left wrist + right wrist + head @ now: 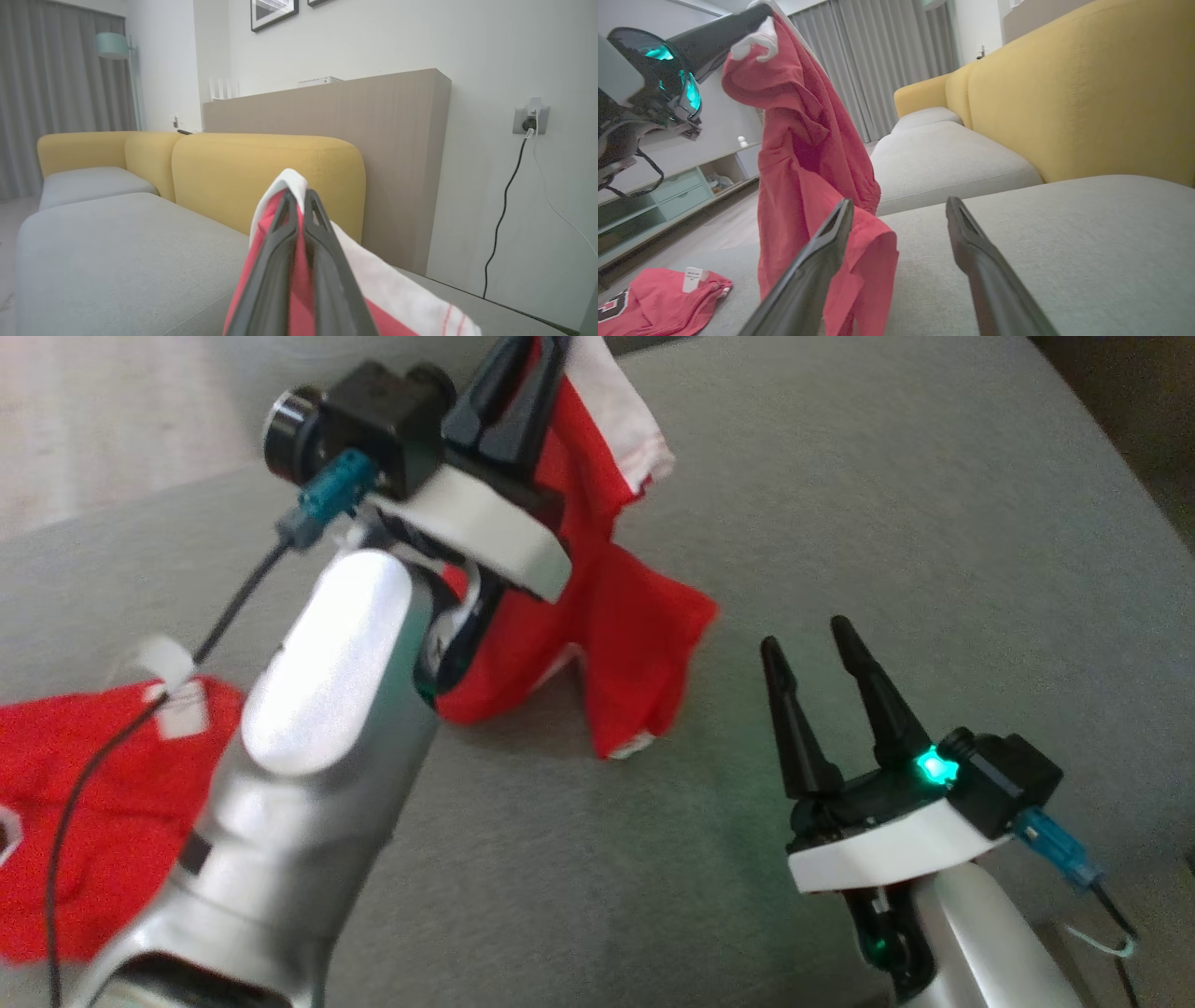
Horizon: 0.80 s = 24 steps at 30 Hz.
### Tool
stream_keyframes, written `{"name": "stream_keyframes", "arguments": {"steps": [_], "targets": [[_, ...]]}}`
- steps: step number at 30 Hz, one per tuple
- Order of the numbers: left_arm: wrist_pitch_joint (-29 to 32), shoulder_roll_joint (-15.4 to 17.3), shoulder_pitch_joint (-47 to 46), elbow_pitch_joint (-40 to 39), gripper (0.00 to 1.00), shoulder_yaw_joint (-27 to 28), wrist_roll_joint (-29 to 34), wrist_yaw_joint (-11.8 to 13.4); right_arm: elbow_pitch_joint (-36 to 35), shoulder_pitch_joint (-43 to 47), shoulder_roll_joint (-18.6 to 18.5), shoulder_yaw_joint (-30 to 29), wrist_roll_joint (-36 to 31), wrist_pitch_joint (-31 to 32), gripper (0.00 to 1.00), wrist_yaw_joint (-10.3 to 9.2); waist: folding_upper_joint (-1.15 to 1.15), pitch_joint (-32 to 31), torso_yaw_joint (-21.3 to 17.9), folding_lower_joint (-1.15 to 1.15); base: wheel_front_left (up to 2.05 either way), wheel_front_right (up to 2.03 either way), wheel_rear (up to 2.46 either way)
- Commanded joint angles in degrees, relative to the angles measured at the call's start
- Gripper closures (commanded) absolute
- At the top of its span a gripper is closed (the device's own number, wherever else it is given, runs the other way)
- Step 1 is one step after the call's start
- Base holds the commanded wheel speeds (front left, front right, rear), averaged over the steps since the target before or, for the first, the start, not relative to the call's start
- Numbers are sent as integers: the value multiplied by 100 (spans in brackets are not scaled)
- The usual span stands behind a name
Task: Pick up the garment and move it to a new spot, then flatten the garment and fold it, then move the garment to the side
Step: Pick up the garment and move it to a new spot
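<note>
Head view: left pincer [519, 392] pinches the garment [635, 616] by its white hem; right pincer [805, 635] is spread and empty beside it. Light, limp cloth will probably sag, so grab the dangling corner nearest the right pincer.

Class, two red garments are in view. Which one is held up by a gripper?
The red garment with white trim, pinched between the left gripper fingers and hanging. The tagged red garment lies on the grey sofa seat.

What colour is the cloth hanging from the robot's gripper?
The hanging garment is red with white trim, clearest in the right wrist view.
</note>
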Motion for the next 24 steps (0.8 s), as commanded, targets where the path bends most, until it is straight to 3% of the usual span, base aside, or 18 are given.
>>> {"name": "stream_keyframes", "arguments": {"steps": [1, 7, 8, 9, 14, 24], "targets": [[-81, 128, -498, -22, 100, 147, 63, -2, -223, -191, -25, 200, 75, -62, 0, -4, 0, 383, -593, 0, 0, 0, 0], [-604, 145, -1261, 1045, 100, 150, 285, 22, -291, -291, -25, 470, 238, -62, 0, -4, 0, 637, -1120, 0, 0, 0, 0], [-722, 158, -1380, 1259, 22, 147, 334, 26, -305, -301, -25, 500, 254, -62, 0, -4, 0, 661, -1163, 0, 0, 0, 0], [-817, 164, -1487, 1478, 0, 139, 373, 30, -316, -307, -25, 520, 266, -62, 0, -4, 0, 682, -1192, 0, 0, 0, 0], [-1208, 140, -1827, 2265, 0, 13, 458, -4, -317, -280, -25, 522, 249, -62, 0, -4, 0, 730, -1111, 0, 0, 0, 0], [-1373, 57, -1762, 2598, 0, -742, 56, -139, -243, -294, -25, 216, 35, -62, 0, -4, 0, 593, -266, 0, 0, 0, 0]]}}
